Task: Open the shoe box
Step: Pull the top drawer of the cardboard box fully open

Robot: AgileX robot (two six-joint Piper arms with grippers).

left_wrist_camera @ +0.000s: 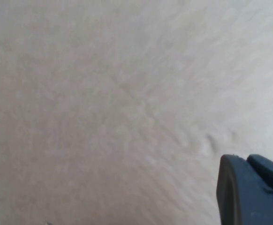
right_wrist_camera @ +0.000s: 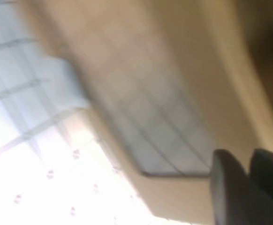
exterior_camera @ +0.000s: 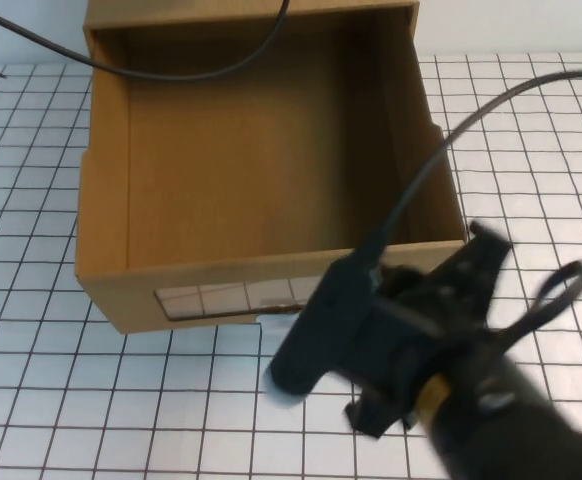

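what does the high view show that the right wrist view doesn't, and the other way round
Only the high view: the whole shoe box open, its bare brown inside, a black cable drooping across it, and the right arm in front of it. Only the right wrist view: small reddish marks on the white surface below the box's front, and the front wall's window up close. Both: the right gripper by the box's front wall, that window, the gridded table. The left gripper is in neither, only in its own wrist view over a plain pale surface.
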